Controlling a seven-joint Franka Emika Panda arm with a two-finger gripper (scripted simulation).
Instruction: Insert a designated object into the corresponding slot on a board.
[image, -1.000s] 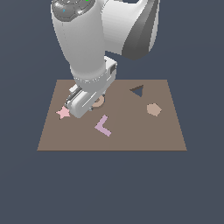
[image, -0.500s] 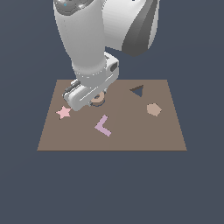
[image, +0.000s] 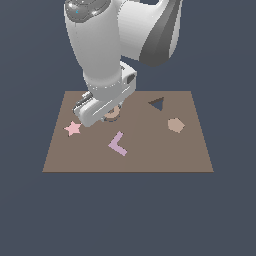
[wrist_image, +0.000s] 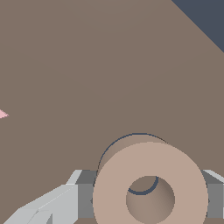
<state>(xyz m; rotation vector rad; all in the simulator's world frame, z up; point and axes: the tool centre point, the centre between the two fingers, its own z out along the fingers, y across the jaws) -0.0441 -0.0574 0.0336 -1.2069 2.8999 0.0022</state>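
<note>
ring (wrist_image: 150, 183) in hand (wrist_image: 146, 199), slot (wrist_image: 131, 144) (wrist only)

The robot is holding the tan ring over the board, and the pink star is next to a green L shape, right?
Not quite: the L shape is purple, not green, as the exterior view shows. The rest holds: the end effector holds the tan ring over the board, near the pink star.

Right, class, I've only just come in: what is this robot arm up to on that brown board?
A single robot arm is working over the board. Its gripper holds the tan ring between its fingers, just above the dark ring-shaped slot; the wrist view shows the ring slightly offset from the slot, not yet seated. Elsewhere on the board lie a pink star, a purple L-shape and a tan pentagon, plus a dark triangular recess.
</note>
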